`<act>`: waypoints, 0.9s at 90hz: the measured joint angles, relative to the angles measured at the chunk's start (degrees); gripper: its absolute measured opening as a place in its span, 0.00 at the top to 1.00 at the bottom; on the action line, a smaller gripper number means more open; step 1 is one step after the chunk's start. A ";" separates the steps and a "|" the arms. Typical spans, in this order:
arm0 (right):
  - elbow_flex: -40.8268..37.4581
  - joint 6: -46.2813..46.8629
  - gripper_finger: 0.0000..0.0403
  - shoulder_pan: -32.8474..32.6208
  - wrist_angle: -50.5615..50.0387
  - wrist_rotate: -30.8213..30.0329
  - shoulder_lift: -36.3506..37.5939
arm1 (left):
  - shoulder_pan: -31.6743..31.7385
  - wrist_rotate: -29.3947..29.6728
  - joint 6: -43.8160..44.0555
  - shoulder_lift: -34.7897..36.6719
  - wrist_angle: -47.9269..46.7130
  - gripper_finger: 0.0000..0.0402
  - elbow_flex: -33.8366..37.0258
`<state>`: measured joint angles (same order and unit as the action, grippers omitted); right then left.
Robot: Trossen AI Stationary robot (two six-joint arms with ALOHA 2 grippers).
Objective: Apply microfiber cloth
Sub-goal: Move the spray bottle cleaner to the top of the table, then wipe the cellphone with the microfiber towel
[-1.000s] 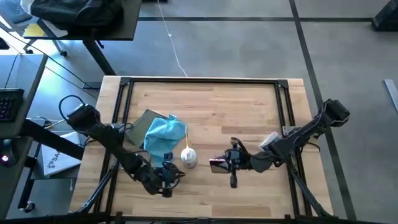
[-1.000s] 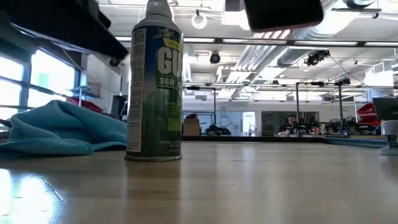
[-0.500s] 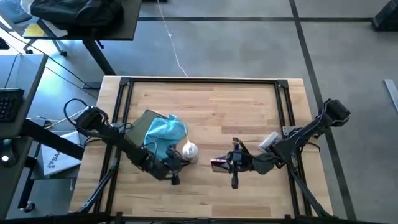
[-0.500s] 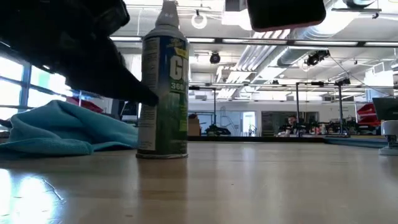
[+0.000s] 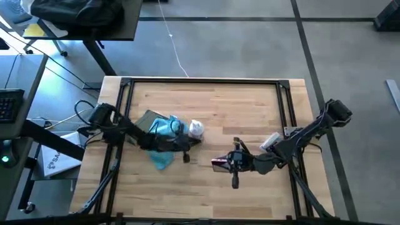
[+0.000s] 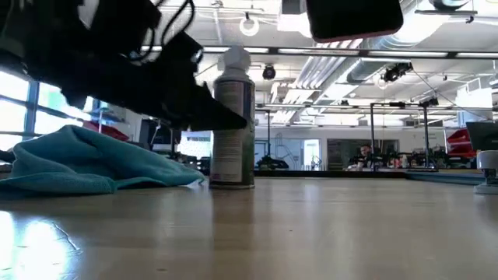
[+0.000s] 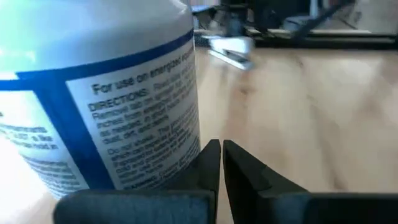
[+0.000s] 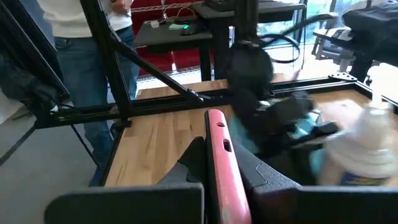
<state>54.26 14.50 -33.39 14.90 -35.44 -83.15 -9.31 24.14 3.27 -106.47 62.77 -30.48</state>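
Wooden table (image 5: 212, 103) with a black frame carries all items; a lab room with ceiling lights fills the background of the low view.

The cloth (image 5: 164, 139) lies bunched on the table's left half, partly over an olive pouch (image 5: 145, 120). In the low view the cloth (image 6: 85, 159) rests heaped on the wood, just beside the can.

The can (image 5: 196, 128) stands upright to the right of the cloth, white cap up. The low view shows the can (image 6: 233, 124) upright on the surface with the left arm's dark body crossing in front of its upper part.

The left gripper (image 5: 187, 145) reaches across the cloth and sits low, beside the can on its near side. In the left wrist view the left gripper (image 7: 221, 155) has its fingertips (image 7: 211, 163) pressed almost together with nothing between them; the can's printed label (image 7: 134, 118) is just beside them.

The right gripper (image 5: 220, 165) hovers over the table's middle front, well apart from the can. In the right wrist view the right gripper (image 8: 217, 140) is clamped on a flat pink object (image 8: 219, 163), held edge-on. A person (image 8: 84, 37) stands beyond the table.
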 joint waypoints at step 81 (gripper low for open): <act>0.00 -2.48 1.00 0.02 -0.12 -1.66 0.00 | 11.84 -8.23 -0.30 6.25 -8.87 1.00 2.65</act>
<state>54.26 12.02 -33.36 14.77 -37.09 -83.15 2.53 15.91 2.97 -100.22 53.90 -27.83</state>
